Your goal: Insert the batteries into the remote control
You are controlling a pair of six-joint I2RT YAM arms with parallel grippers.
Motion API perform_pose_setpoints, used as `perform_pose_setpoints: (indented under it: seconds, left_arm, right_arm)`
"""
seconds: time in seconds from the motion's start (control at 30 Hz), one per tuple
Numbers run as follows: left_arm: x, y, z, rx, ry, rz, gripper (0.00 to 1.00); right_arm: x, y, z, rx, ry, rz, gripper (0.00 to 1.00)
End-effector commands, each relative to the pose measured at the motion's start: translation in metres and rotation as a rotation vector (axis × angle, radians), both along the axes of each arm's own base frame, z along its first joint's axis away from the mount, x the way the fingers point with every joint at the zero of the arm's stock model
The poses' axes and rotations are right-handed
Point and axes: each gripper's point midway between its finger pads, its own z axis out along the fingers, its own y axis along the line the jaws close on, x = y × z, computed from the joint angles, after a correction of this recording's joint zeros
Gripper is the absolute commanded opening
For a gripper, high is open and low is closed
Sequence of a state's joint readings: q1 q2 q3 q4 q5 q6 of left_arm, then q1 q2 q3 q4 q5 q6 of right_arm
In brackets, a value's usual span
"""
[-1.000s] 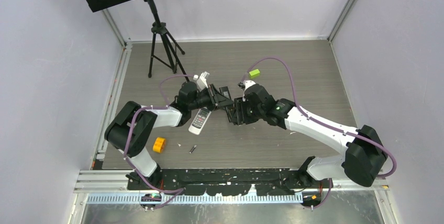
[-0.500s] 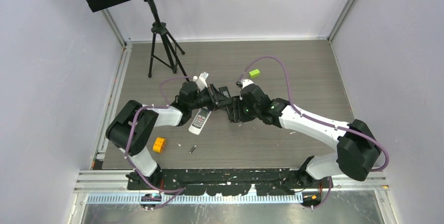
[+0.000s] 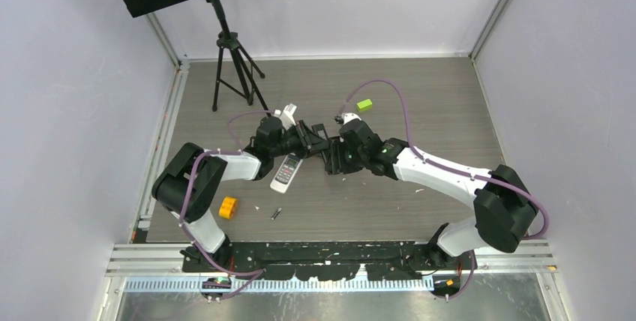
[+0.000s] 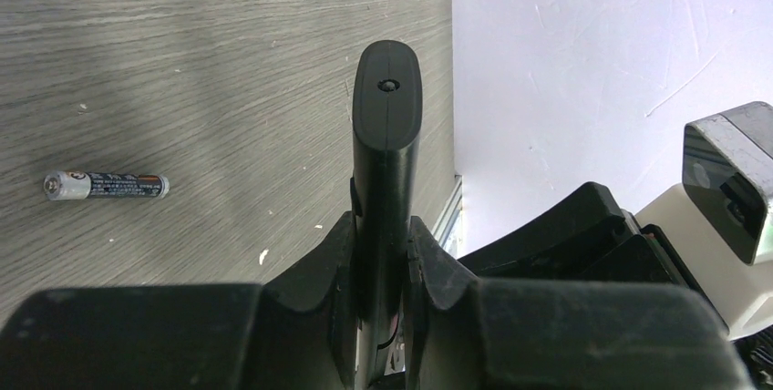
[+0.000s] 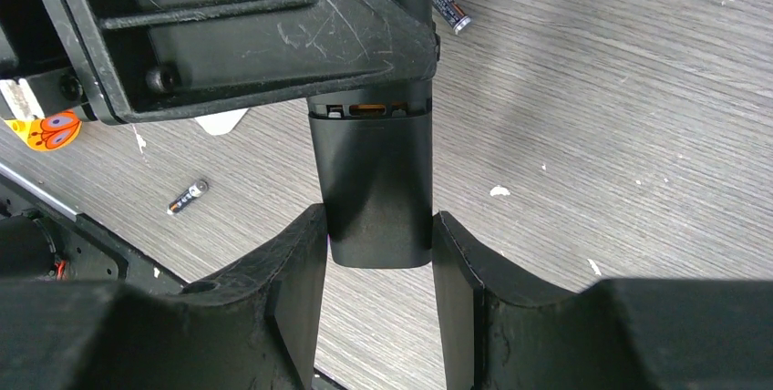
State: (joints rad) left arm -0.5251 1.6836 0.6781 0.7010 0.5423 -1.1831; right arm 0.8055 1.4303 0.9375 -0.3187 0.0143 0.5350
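Note:
My left gripper (image 4: 381, 226) is shut on a black remote control (image 4: 386, 117), holding it edge-on above the table. From the opposite side, my right gripper (image 5: 376, 226) has its two fingers pressed against both sides of that remote's free end (image 5: 372, 189). A thin gap with orange metal shows across the remote's body near the left gripper. In the top view the two grippers meet at mid-table (image 3: 328, 150). Loose batteries lie on the wood: one battery (image 4: 107, 186) in the left wrist view, two in the right wrist view, one of them near the front.
A white remote (image 3: 286, 171) lies flat just below the left gripper. An orange block (image 3: 228, 207) sits front left and a lime-green block (image 3: 364, 104) behind the right arm. A black tripod (image 3: 232, 66) stands at the back left.
The right arm has moved slightly towards the left gripper, its fingers still on the black remote's end. The left gripper has stayed where it was, still holding the remote.

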Motion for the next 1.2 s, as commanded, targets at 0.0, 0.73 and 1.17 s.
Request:
perform_pose_setpoints:
  seconds: [0.0, 0.73, 1.17]
  left_arm:
    - [-0.014, -0.016, 0.042, -0.127, -0.030, -0.101, 0.00]
    - [-0.018, -0.017, 0.031, -0.133, 0.038, -0.113, 0.00]
    - [-0.016, -0.018, 0.024, -0.150, 0.072, -0.094, 0.00]
  right_arm:
    - [0.016, 0.005, 0.005, -0.011, -0.030, -0.058, 0.42]
    - [0.018, 0.005, 0.009, -0.023, -0.004, -0.079, 0.45]
    - [0.018, 0.005, 0.006, -0.015, -0.015, -0.070, 0.48]
